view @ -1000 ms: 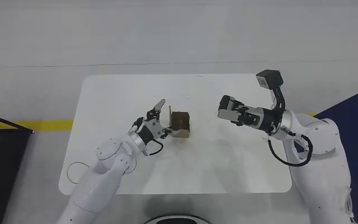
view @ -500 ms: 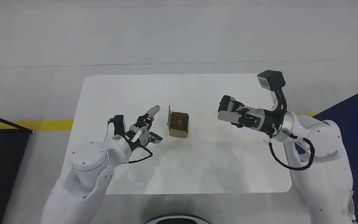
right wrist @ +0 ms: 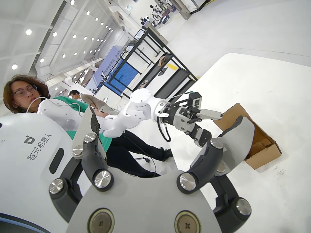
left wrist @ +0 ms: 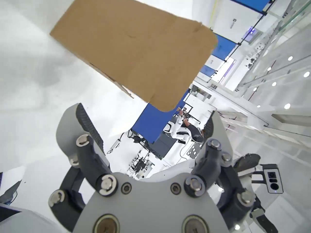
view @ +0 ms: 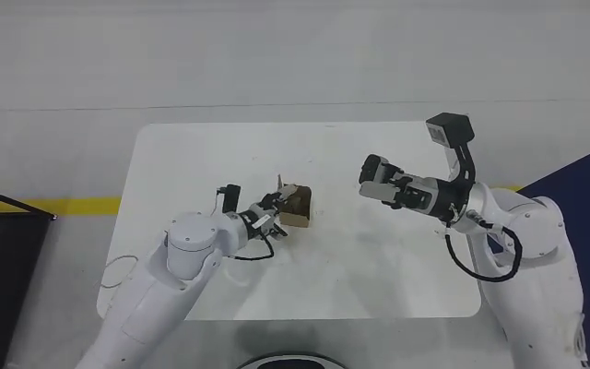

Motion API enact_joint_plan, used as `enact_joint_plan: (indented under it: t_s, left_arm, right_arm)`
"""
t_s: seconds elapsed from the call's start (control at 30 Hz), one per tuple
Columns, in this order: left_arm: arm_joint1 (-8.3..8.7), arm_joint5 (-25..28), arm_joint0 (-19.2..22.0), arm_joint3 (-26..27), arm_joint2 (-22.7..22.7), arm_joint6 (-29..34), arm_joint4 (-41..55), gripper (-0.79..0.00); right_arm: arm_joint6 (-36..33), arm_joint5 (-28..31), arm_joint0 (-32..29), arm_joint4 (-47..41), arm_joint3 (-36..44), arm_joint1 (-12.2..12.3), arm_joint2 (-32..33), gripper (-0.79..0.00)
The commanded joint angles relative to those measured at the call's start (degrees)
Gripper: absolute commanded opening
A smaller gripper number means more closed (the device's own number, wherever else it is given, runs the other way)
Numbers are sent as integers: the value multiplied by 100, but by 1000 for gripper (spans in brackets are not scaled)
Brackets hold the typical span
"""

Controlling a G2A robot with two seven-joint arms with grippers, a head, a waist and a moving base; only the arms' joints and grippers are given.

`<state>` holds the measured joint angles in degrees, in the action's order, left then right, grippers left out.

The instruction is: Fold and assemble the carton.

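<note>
Your carton (view: 297, 205) sits mid-table (view: 387, 267) with its left flap upright, so your left gripper (view: 273, 205) is open-jawed just beside that flap, likely to fold it, while the right gripper (view: 371, 179), jaws also spread, hovers well apart to the right.

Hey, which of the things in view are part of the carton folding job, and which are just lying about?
Part of the job:
small brown cardboard carton, one flap raised
left gripper, open, close beside it
right gripper, open, held apart from it

Just there:
white rounded table under the carton
yellow floor stripe
black metal shelving racks in the room behind
</note>
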<state>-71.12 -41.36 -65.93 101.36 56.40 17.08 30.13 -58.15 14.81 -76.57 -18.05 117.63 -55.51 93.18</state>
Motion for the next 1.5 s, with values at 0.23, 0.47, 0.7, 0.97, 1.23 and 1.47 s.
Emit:
enact_joint_plan:
  t_s: [0.23,0.47,0.7,0.97,1.23,1.47]
  left_arm:
    - [-141,232,166,-840,133,-704,672,0]
    - [75,-295,-718,97,1208,-1301,484,0]
    - [206,-496,-1320,1045,1866,-1304,268,0]
    - [111,2204,-1968,1002,2471,380,2495,0]
    - [52,2336,-2930,-75,2639,1390,4657,0]
    - [115,2053,-3003,-494,2852,977,4330,0]
  right_arm:
    - [8,62,-23,-71,-75,23,79,0]
    - [3,34,5,-80,-64,39,50,0]
    - [41,-38,135,-29,-57,48,-79,0]
    - [114,-114,241,37,4,55,-207,0]
    - [198,-243,320,135,113,64,-308,0]
    - [243,-303,457,234,126,63,-513,0]
